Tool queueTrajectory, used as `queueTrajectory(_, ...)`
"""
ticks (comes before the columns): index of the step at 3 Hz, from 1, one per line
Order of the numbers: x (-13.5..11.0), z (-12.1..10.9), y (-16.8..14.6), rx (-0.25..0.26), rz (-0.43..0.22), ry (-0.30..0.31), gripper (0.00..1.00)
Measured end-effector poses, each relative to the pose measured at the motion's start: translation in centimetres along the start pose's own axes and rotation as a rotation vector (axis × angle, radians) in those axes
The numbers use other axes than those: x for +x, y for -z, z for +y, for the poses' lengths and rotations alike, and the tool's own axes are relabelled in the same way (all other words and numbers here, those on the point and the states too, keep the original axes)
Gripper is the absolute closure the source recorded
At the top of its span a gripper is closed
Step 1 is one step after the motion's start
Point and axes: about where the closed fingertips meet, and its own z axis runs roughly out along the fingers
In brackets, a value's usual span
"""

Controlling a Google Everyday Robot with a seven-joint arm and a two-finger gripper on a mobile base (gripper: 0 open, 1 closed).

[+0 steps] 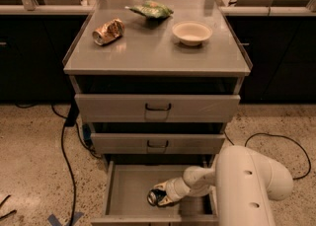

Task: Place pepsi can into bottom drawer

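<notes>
The bottom drawer [129, 186] of the grey cabinet stands pulled open at the bottom of the camera view. Inside it, toward the front and a little left of centre, the pepsi can [154, 198] lies on its side with its silver end facing the camera. My gripper [161, 197] reaches down into the drawer from the white arm at the lower right and is closed around the can. The can rests at or just above the drawer floor; I cannot tell which.
On the cabinet top lie a dented gold can [108, 31], a green snack bag [151, 9] and a cream bowl [192, 32]. Two shallower drawers [157, 107] with dark handles are closed above. Black cables [65, 141] run over the speckled floor on both sides.
</notes>
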Motion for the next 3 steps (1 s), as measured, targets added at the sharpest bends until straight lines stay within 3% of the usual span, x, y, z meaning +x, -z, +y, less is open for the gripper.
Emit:
queueTrajectory(1,1.73,1.18,-1.28,-0.019,-0.014,-0.024,1.0)
queueTrajectory(2,1.85,1.23,-1.36,-0.021,-0.015,-0.025,1.0)
queueTrajectory(3,1.84,1.23,-1.36,-0.021,-0.015,-0.025,0.83)
